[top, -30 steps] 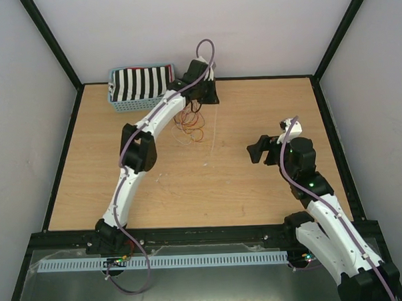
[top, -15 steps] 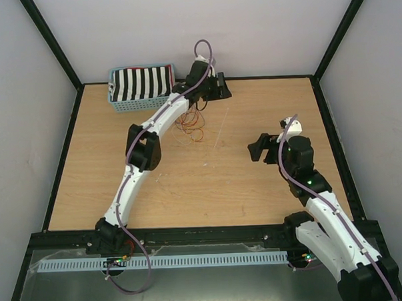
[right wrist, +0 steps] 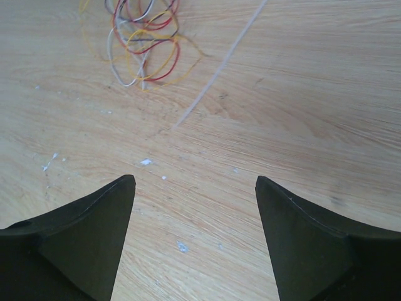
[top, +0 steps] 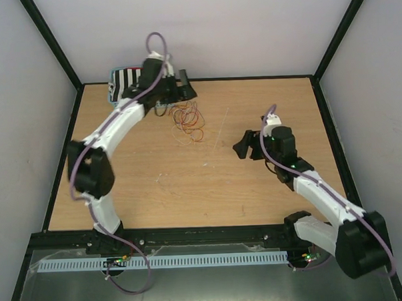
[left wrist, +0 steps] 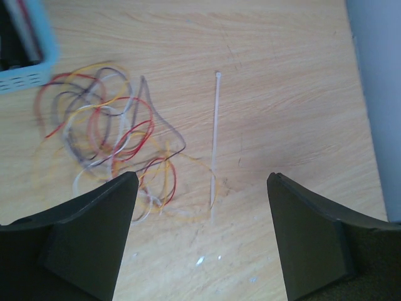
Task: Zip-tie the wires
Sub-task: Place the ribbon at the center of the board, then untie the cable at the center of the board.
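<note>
Left gripper point(left wrist: 202, 185): jaws released and spread wide, nothing between the two dark fingers, held above the table point(top: 156, 186) without touching anything. In its wrist view the wires point(left wrist: 113, 132) lie on the wood toward 10 o'clock of the gap, a loose tangle of red, orange, yellow and dark strands curling in overlapping loops. A thin white zip tie point(left wrist: 215, 135) lies flat just beside the tangle at its 3 o'clock side, running nearly straight from 12 to 6 o'clock with its small head at the far end; some of the outermost loops reach its lower part. The corner of a light blue basket point(left wrist: 28, 76) shows at 10 o'clock, near the tangle but apart from it. Right gripper point(right wrist: 194, 182): jaws likewise released and wide, empty, above bare wood; in its wrist view the tangle sits at 11 o'clock and the zip tie slants toward 1 o'clock. In the overhead view the wires rest in the far middle part of the table, at 6 o'clock of the left gripper and 10 o'clock of the right gripper, with the basket in the far left corner, partly hidden behind the left arm.
</note>
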Controlling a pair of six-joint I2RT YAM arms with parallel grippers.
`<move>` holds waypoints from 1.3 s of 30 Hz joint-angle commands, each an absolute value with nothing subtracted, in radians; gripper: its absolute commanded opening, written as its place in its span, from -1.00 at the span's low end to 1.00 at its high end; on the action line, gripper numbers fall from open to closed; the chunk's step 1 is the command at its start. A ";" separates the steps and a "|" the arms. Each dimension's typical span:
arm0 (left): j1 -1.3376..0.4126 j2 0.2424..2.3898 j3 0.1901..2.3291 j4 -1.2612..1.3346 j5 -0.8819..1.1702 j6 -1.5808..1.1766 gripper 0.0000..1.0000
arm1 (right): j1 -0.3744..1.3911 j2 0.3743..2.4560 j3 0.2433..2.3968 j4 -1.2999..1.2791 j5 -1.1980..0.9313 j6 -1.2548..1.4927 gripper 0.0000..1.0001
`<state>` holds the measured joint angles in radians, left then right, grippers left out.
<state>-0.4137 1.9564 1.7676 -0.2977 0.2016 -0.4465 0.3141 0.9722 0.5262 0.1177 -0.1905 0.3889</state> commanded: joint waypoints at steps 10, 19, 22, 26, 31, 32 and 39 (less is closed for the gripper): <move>-0.161 1.302 1.053 -0.239 0.351 -0.495 0.78 | 0.452 1.561 0.913 0.397 -0.300 0.256 0.77; -0.069 1.122 0.818 -0.300 0.419 -0.462 0.79 | 0.514 1.928 1.246 0.351 -0.306 0.178 0.71; -0.039 1.107 0.797 -0.315 0.448 -0.454 0.79 | 0.530 2.024 1.346 0.312 -0.273 0.153 0.66; -0.014 1.097 0.777 -0.318 0.472 -0.447 0.79 | 0.538 2.088 1.414 0.298 -0.234 0.142 0.59; -0.004 1.103 0.769 -0.321 0.480 -0.435 0.80 | 0.540 2.096 1.450 0.252 -0.198 0.094 0.43; -0.003 1.107 0.769 -0.321 0.481 -0.433 0.79 | 0.540 2.089 1.451 0.239 -0.197 0.088 0.41; 0.000 1.135 0.769 -0.307 0.488 -0.433 0.79 | 0.540 1.973 1.374 0.189 -0.123 0.053 0.42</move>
